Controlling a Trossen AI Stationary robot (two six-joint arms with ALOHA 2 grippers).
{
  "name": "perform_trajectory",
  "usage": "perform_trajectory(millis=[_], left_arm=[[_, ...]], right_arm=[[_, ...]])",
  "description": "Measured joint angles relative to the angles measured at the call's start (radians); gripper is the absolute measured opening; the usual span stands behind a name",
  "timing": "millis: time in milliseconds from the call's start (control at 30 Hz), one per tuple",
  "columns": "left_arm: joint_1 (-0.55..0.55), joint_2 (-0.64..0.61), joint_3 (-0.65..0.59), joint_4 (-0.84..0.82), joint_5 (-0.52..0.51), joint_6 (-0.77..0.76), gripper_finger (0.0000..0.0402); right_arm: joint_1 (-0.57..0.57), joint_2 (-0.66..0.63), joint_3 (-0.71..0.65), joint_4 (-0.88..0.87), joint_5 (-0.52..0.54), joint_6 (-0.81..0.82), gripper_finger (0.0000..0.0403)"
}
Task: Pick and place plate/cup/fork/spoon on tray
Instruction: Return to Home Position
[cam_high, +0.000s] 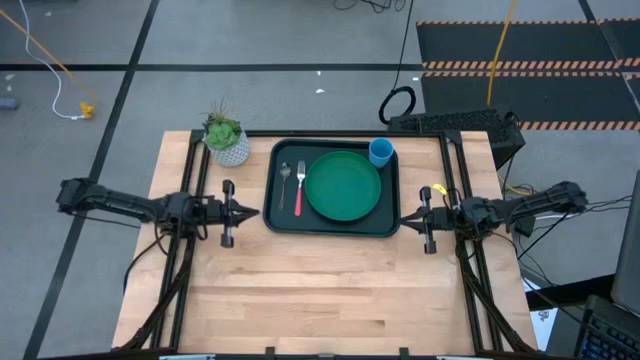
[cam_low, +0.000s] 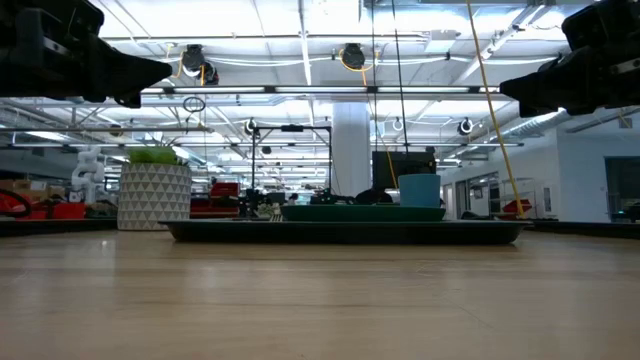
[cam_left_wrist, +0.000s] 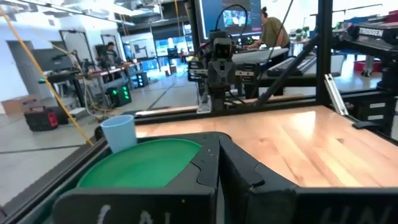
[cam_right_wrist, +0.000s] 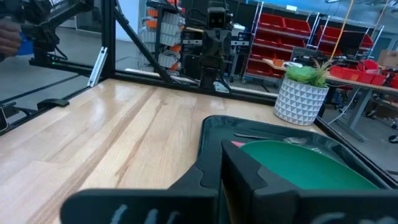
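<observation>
Level with the table (cam_low: 320, 300) the spoon (cam_high: 284, 185) hides; overhead shows it.

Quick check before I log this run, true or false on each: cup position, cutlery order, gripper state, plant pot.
1. The cup stands on the plate. False: it stands on the tray, beside the plate.
2. The spoon lies on the side of the fork away from the plate. True.
3. The left gripper holds the fork. False: it is shut and empty beside the tray, as is the right gripper.
4. The plant pot stands off the tray. True.
</observation>
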Motion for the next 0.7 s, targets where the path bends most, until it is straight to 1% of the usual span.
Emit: perform_trajectory(millis=[133,300,467,533,600,700], left_arm=[[0.024,-0.064,0.0,-0.067,0.0,-0.001,0.0004],[0.047,-0.14,0.0,-0.153,0.001,-0.037,0.0014],[0.05,-0.192,0.001,-0.231,0.001,-0.05,0.0004],[0.05,-0.207,0.001,-0.264,0.001,-0.058,0.0005],[0.05,-0.216,0.001,-0.276,0.001,-0.07,0.0011],[0.05,-0.223,0.001,-0.283,0.0,-0.078,0.0014]], right_arm=[[0.0,-0.046,-0.001,-0.02,0.0,0.0,0.0],[0.0,-0.124,-0.003,-0.047,0.0,-0.002,0.0],[0.0,-0.208,-0.003,-0.106,0.006,-0.007,0.0],[0.0,-0.24,-0.003,-0.129,0.024,-0.016,0.0],[0.0,-0.241,-0.003,-0.126,0.059,-0.028,0.0],[-0.001,-0.24,-0.004,-0.118,0.055,-0.063,0.0]])
